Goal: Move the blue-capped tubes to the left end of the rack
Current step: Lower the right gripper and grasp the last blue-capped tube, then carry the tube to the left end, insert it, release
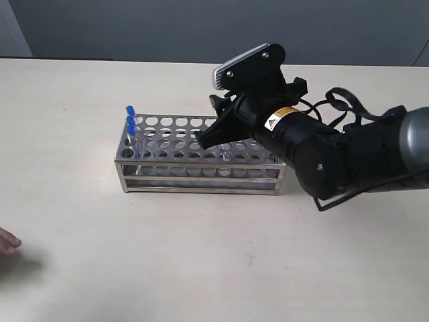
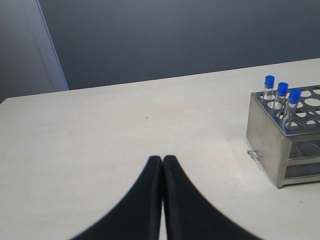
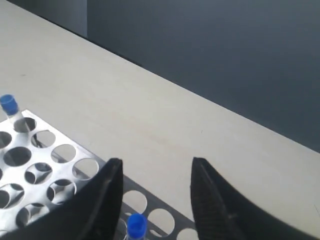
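My right end effector hung spread open over a blue-capped tube in the rack; I judged it light, slick, fragile, best pinched gently at the cap.

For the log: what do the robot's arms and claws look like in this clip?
The right arm is glossy black and cylindrical, grey at its far segment, with a yellow-and-white warning label, looping black cables and a silver-grey camera housing. The right claw and left claw have matte black fingers tapering to curved tips.
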Controlling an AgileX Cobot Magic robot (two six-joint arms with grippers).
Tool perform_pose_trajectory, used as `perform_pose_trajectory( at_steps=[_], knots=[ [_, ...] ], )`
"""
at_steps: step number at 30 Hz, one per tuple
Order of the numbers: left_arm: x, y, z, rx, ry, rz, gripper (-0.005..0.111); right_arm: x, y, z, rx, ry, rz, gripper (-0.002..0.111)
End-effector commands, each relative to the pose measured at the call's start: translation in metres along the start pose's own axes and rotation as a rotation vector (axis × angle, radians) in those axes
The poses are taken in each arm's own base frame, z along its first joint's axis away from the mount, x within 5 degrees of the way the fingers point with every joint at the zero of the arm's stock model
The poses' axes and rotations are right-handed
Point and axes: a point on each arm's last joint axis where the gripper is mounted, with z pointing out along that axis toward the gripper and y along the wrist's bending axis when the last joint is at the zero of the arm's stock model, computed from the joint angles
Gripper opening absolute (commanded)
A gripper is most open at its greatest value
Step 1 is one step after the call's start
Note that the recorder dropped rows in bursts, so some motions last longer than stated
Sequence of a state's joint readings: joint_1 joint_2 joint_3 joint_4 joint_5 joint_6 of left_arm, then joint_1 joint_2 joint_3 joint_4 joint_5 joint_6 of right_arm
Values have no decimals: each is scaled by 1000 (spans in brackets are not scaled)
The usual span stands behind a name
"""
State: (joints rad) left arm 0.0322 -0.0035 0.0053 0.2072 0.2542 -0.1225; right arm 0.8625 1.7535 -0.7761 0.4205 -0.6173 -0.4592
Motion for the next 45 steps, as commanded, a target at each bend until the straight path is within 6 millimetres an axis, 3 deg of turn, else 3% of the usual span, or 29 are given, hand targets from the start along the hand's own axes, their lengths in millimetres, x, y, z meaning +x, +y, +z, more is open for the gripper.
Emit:
perform_pose_trajectory(
  at_steps=[1, 17, 19, 23, 25, 30, 34, 36, 40, 45],
  knots=[
    [-2, 0, 0, 6, -10, -5, 1, 12, 0, 8, 20, -12, 21, 43],
    [-2, 0, 0, 6, -10, -5, 1, 52, 11, 29, 4, 35, 47, 41],
    [-2, 0, 0, 6, -10, -5, 1, 53, 11, 29, 3, 38, 61, 32],
    [-2, 0, 0, 6, -10, -5, 1, 53, 11, 29, 3, 42, 72, 0],
    [-2, 0, 0, 6, -10, -5, 1, 53, 11, 29, 3, 36, 69, 0],
    [-2, 0, 0, 6, -10, -5, 1, 34, 10, 22, -7, -15, 45, 0],
    [-2, 0, 0, 6, -10, -5, 1, 1, 11, 7, -49, -122, -5, 0],
    [-2, 0, 0, 6, -10, -5, 1, -25, 18, -2, -103, -183, -10, 0],
    [-2, 0, 0, 6, -10, -5, 1, -55, 55, -4, -278, -250, -39, 0],
    [-2, 0, 0, 6, -10, -5, 1, -54, 89, 9, -367, -246, -39, 0]
  ],
)
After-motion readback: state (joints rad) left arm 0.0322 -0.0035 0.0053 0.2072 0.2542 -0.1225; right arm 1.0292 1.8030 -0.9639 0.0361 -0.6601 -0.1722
